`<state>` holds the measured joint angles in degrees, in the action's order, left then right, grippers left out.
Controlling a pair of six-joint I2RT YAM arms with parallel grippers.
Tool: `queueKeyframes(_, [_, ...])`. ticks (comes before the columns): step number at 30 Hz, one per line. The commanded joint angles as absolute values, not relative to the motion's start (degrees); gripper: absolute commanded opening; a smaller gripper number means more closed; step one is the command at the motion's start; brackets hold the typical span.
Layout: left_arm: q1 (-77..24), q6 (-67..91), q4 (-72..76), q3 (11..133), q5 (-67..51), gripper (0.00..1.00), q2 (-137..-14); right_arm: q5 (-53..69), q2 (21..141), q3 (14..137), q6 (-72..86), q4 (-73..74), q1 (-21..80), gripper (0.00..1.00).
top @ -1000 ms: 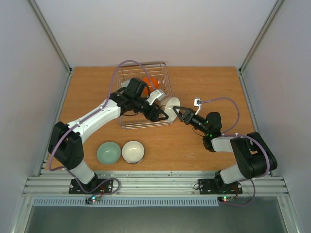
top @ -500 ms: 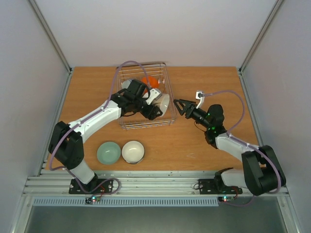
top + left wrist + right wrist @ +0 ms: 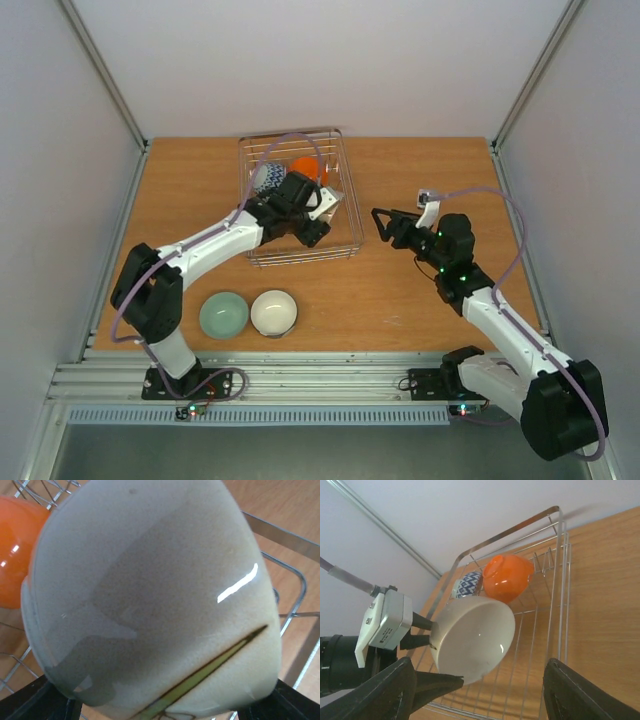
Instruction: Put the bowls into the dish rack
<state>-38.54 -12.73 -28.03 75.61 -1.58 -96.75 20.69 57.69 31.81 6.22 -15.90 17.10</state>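
The handover looked finished and the placing step was in hand: the left claw [image 3: 427,631] gripped the beige bowl [image 3: 475,637] around its outside and held it tilted on edge above the rack [image 3: 300,262], just near of the orange bowl [image 3: 507,577] and the blue bowl [image 3: 468,584] already standing at the far end. The right claw [image 3: 380,225] hung spread and empty over the desk [image 3: 420,180], just right of the rack. Next, I judged, the left arm had to lower the bowl on edge between the tines and let go without knocking the orange one; the green bowl [image 3: 223,314] and white bowl [image 3: 273,312], side by side near the left arm's base, remained to be loaded. A second earlier the bowl had sat at the rack's right edge with both claws meeting on it; since then the right claw had opened and backed off rightward, and the left had carried the bowl inward over the wires.
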Motion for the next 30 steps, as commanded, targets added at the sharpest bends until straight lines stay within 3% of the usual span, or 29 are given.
queueKeyframes(1, [-40.21,-20.08,-15.39,74.63,6.98,0.0,-96.18,18.95,55.03,32.76,4.67,-9.7,17.31,0.69])
queueKeyframes(16, [-40.41,-46.4,11.06,61.54,14.04,0.01,-97.63,19.83,48.17,31.16,5.23,-5.71,17.34,0.7])
queueKeyframes(30, [-39.86,-59.51,16.23,61.53,14.95,0.0,-99.95,20.35,44.47,29.93,5.78,-4.41,17.31,0.7])
